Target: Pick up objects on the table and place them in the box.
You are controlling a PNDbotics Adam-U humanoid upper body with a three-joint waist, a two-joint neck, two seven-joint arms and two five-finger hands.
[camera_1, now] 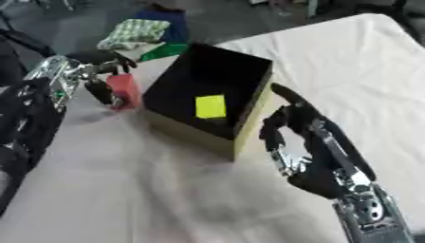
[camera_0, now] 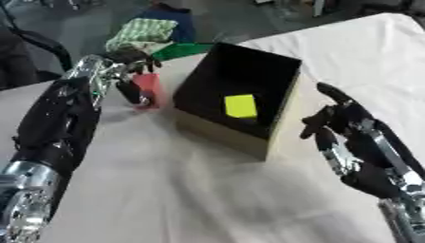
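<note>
While the left hand [camera_0: 133,71] sits curled round the red block [camera_0: 149,90] just left of the box [camera_0: 278,118], we're at the grasp/lift stage of the pick. Block looks upright, low against the table [camera_0: 182,190]; can't tell from this blurred view whether it's off the cloth yet, probably just touching. Fingers wrap it from above and the near side.

Yellow block [camera_0: 241,106] already lies inside the box on the dark floor, so one item looks done. Green sheet [camera_0: 184,49] lies with the clutter at the table's far edge behind the box, not a piece to collect.

Right hand [camera_1: 291,128] hovers just right of the box's near corner, fingers relaxed, holding nothing, idle.

Next move as I read it: raise red block clear of the box's left wall, carry it rightward over the opening, release. Wall is tall relative to the block, so lift height matters before any sideways travel
</note>
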